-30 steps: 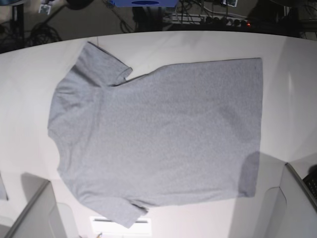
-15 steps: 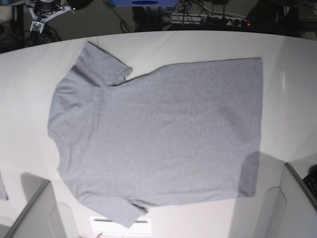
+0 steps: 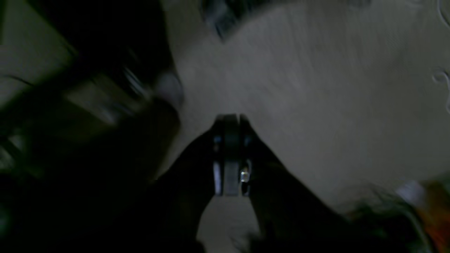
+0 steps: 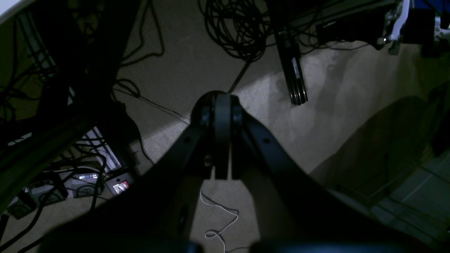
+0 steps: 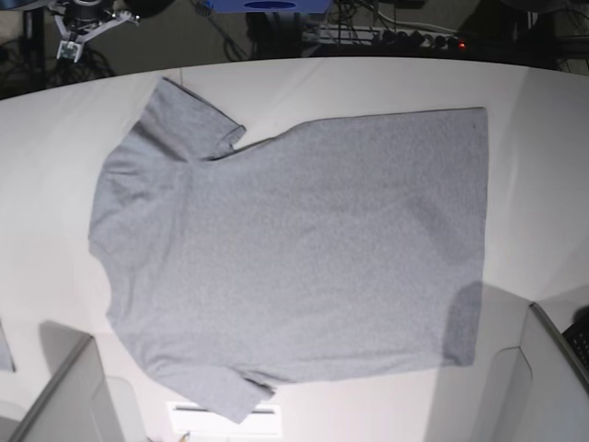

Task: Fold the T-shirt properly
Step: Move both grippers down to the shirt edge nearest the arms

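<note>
Lying flat, T-shirt (image 5: 294,253) leaves bare table (image 5: 55,166) margins; left gripper (image 3: 230,117) and right gripper (image 4: 222,96) closed, empty.

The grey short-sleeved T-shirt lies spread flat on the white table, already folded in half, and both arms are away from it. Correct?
Not quite. The base view shows the grey short-sleeved T-shirt unfolded: both sleeves and the whole body lie open on the white table. The rest holds: it is spread flat, with neither arm at it.

left wrist view: motion-blurred, surroundings unreadable | T-shirt (image 5: 294,249): underside hidden | dark objects at base view top: cropped
</note>
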You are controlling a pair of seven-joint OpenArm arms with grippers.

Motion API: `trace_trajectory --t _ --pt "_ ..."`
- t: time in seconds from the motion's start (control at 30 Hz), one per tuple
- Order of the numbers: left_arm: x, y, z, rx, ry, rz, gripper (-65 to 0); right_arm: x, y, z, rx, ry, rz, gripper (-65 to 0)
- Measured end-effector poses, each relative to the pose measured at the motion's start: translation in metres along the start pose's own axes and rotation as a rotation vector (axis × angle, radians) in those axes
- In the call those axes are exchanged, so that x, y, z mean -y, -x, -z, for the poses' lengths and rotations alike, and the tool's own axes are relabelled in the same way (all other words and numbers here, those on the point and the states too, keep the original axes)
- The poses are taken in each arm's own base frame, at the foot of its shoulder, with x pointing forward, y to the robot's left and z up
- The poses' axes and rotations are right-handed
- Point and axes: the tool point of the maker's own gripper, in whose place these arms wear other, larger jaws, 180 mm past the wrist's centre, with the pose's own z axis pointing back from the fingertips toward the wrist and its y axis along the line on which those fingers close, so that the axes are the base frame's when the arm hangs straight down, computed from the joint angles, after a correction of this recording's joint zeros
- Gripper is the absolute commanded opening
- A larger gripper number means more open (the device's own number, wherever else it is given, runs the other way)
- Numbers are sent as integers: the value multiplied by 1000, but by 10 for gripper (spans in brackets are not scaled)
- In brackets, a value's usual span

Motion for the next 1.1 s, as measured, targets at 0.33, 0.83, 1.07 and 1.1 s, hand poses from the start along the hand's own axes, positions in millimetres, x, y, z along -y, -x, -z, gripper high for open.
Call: trace_trajectory --t 0.33,0.83,1.07,1.1 --pt "-77 -138 -54 646 -205 -195 -650 -35 -45 6 115 -211 6 -650" --pt "-120 -191 -87 875 -371 -610 -650 -87 -129 -17 304 -479 20 -650" --pt "-142 -214 -95 924 -377 -765 -650 -111 -123 -19 146 -606 43 -341" --pt "-145 -219 -98 940 -377 -776 -609 -112 -122 -20 142 -617 51 -309"
